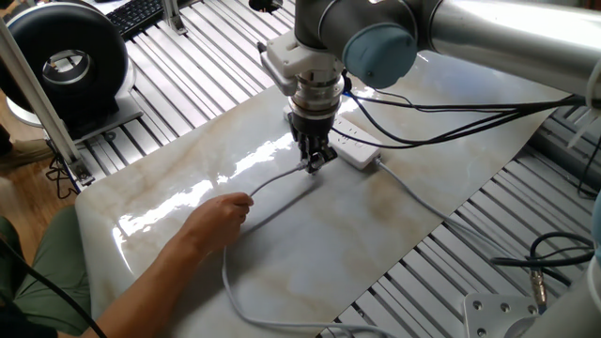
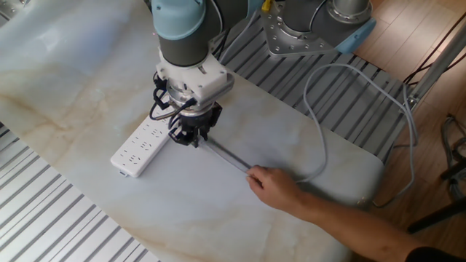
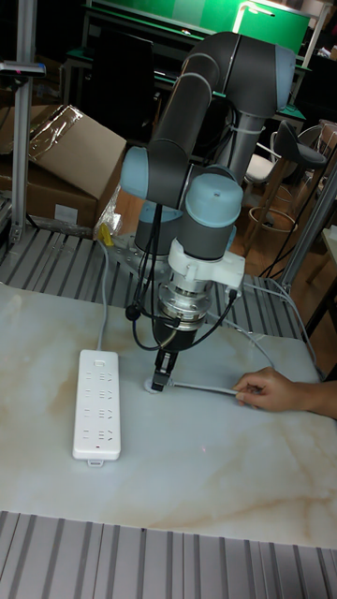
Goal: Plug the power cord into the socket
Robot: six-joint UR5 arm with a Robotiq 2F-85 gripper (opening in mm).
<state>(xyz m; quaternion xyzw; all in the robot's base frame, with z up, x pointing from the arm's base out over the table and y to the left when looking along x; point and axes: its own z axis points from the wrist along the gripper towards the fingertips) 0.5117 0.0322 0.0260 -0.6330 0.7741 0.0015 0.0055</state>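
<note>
The socket (image 2: pixel 142 148) is a white power strip lying flat on the marble tabletop; it also shows in the tall fixed view as the socket (image 3: pixel 97 416) and partly behind the wrist as the socket (image 1: pixel 355 147). My gripper (image 2: pixel 188 138) points straight down just beside the strip's long side, its tips close to the table. It is shut on the plug end of the light-grey power cord (image 2: pixel 229 154). From the gripper (image 3: pixel 161 379) the power cord (image 3: pixel 201 387) runs through the air to a person's hand. The gripper (image 1: pixel 316 165) hides the plug's prongs.
A person's hand (image 2: pixel 277 188) holds the cord above the table a short way from me; the hand (image 3: pixel 271 388) pinches it between the fingers. The strip's own grey cable (image 1: pixel 413 199) trails off the table. Black robot cables (image 1: pixel 441 117) hang over the strip. A round black device (image 1: pixel 66 56) stands beyond the slab.
</note>
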